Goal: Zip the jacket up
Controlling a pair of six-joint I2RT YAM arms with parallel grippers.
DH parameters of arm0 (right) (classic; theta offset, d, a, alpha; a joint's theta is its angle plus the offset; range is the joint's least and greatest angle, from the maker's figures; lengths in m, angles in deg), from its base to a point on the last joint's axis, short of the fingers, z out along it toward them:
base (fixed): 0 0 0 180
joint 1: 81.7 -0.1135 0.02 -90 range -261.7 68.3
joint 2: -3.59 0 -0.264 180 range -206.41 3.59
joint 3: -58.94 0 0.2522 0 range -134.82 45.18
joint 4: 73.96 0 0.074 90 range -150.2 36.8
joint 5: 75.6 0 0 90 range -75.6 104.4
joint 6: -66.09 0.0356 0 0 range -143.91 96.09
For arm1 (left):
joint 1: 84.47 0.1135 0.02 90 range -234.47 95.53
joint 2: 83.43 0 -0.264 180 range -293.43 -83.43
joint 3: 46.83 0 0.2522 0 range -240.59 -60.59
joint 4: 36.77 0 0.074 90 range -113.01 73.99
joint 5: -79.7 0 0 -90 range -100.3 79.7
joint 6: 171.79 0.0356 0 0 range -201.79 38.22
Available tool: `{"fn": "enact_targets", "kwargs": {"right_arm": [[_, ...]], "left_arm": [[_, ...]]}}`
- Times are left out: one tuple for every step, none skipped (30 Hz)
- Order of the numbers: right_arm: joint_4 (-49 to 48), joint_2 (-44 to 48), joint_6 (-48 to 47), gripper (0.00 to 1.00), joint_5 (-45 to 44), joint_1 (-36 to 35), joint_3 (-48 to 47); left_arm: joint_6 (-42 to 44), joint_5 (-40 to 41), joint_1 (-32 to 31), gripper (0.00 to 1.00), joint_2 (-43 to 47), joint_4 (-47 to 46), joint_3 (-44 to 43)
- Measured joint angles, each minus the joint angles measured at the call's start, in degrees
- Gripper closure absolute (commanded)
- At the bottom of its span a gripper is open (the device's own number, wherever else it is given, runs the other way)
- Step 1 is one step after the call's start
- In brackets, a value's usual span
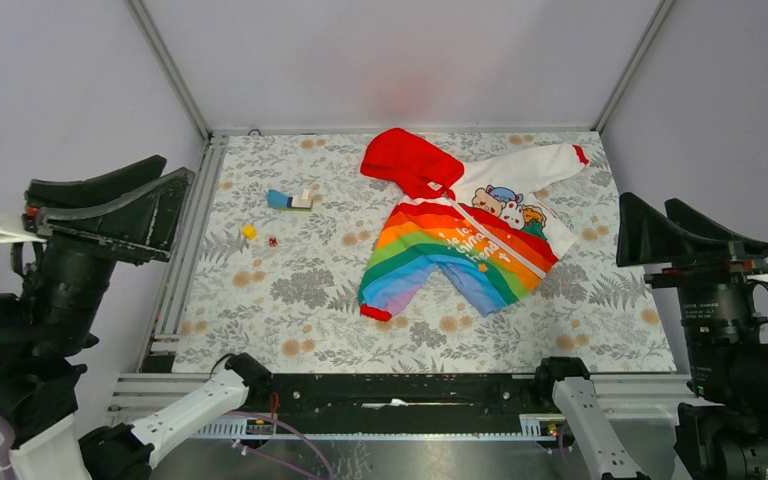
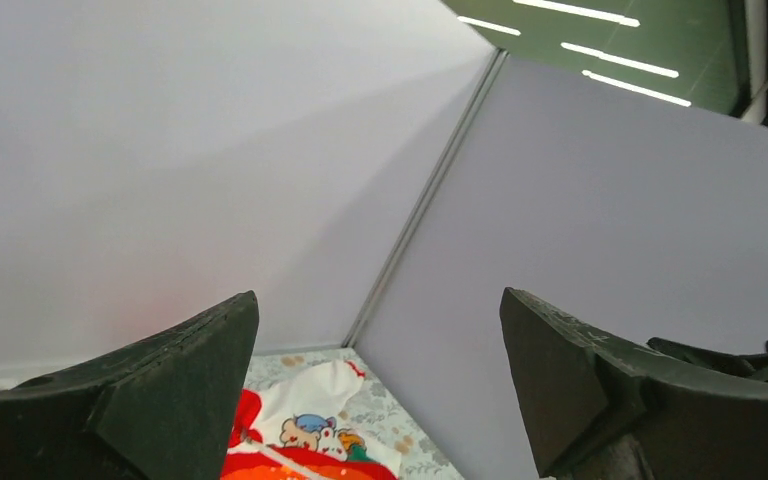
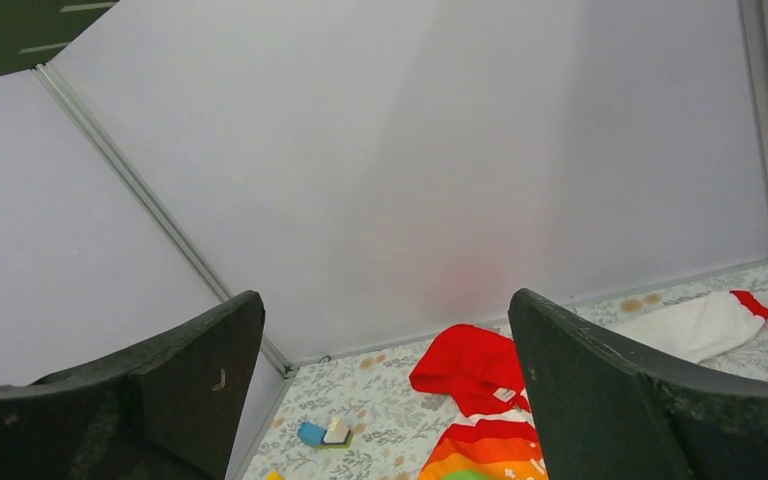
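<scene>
The jacket [image 1: 465, 235] lies flat on the floral table cover, right of the middle. Its red hood points to the back, its rainbow body with white lettering spreads forward, and one white sleeve with a red cuff reaches to the back right. It also shows low in the left wrist view [image 2: 310, 435] and in the right wrist view [image 3: 480, 395]. My left gripper [image 1: 165, 195] is open and empty, raised off the table's left edge. My right gripper [image 1: 650, 235] is open and empty, raised off the right edge. Both are well away from the jacket.
A small blue, white and green block piece [image 1: 290, 200] lies at the back left, with a yellow bit [image 1: 249, 232] and a tiny red bit [image 1: 272, 241] near it. Grey walls close off the left, back and right. A black rail [image 1: 390, 388] runs along the near edge.
</scene>
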Motion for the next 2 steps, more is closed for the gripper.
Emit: {"fn": "enact_targets", "kwargs": {"right_arm": [[-0.17,0.09,0.02,0.00,0.02,0.00,0.35],[-0.15,0.09,0.07,0.00,0.04,0.00,0.59]], "left_arm": [[0.13,0.33,0.00,0.01,0.00,0.50,0.42],[0.28,0.52,0.00,0.01,-0.02,0.94,0.76]]}}
